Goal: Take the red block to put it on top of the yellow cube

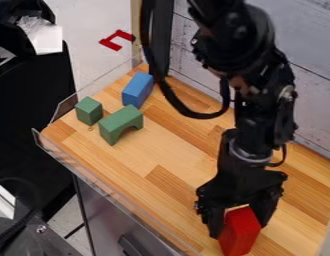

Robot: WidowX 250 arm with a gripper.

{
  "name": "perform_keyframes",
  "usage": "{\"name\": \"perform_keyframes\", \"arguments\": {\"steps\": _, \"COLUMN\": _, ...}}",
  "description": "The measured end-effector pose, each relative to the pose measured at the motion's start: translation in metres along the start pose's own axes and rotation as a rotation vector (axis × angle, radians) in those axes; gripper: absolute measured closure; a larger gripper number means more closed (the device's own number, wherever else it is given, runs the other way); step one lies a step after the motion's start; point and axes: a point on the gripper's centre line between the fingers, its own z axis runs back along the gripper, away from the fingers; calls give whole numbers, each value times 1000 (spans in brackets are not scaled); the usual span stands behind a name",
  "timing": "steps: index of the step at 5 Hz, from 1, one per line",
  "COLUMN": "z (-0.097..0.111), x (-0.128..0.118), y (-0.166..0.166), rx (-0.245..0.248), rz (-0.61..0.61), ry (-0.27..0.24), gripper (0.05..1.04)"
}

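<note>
1 red block (240, 233), black hand (239, 228) around it

No readable text; red mark (124, 35) unclear

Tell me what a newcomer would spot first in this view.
First, likely the bright red rectangular block, gripped between the fingers of the black end effector at the picture's lower right. Next, the black robot arm above it, from the picture's top edge. Then the blue rectangular block, green cube and green arch block, grouped on the wooden tabletop's upper left.
</note>
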Motion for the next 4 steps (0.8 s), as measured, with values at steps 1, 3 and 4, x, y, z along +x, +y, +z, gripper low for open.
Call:
{"name": "perform_keyframes", "arguments": {"steps": 1, "z": 0, "x": 1, "y": 2, "rx": -23, "rz": 1, "ry": -1, "gripper": 393}}
{"name": "perform_keyframes", "arguments": {"steps": 3, "z": 1, "x": 4, "y": 4, "rx": -22, "rz": -46, "ry": 20, "gripper": 489}}
{"name": "perform_keyframes", "arguments": {"steps": 4, "z": 18, "x": 8, "y": 0, "rx": 35, "rz": -153, "ry": -10, "gripper": 489}}
